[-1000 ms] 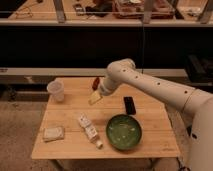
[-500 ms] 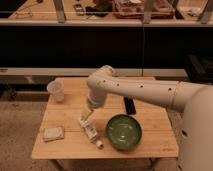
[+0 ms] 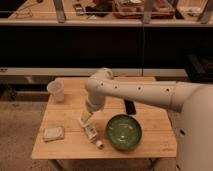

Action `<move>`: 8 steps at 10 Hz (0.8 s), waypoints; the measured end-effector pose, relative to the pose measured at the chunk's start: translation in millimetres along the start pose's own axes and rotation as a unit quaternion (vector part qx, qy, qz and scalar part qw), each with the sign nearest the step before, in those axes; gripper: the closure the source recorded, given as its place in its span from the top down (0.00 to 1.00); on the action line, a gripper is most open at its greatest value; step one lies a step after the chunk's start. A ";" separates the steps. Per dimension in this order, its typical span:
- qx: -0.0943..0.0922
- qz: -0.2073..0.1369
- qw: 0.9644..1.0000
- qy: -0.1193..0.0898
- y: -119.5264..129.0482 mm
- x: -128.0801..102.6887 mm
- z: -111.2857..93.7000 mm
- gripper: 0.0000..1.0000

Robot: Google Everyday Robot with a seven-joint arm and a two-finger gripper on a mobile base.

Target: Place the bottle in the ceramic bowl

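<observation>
You'll see the gripper (image 3: 86, 116) has dropped a bit lower than half a second back. It now sits right over the upper end of the bottle (image 3: 92, 132). The bottle hasn't moved: it lies flat on the worktop (image 3: 155, 125), cap toward the front edge, just left of the green bowl (image 3: 123, 132), not in it. The cup (image 3: 56, 91) and packet (image 3: 53, 133) are unchanged. The gripper tip merges with the bottle, so you can't tell contact, but the gripper is partly open. A dark flat thing (image 3: 130, 106) is partly hidden behind the arm (image 3: 142, 92).
</observation>
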 end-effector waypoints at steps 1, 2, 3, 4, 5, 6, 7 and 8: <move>-0.002 0.001 1.000 -0.006 -9.8 -4.0 10.0 0.74; -0.002 0.003 1.000 -0.010 -20.1 -6.0 21.1 0.74; -0.005 0.003 1.000 -0.010 -26.4 -6.0 34.0 0.74; -0.004 0.005 1.000 -0.010 -30.0 -6.3 42.3 0.74; -0.008 0.003 1.000 -0.006 -29.4 -4.5 51.1 0.74; -0.010 0.000 1.000 0.000 -26.8 -2.8 58.5 0.74; -0.009 0.000 1.000 0.001 -26.2 -2.7 62.6 0.74; -0.008 0.000 1.000 -0.001 -25.4 -4.0 68.0 0.74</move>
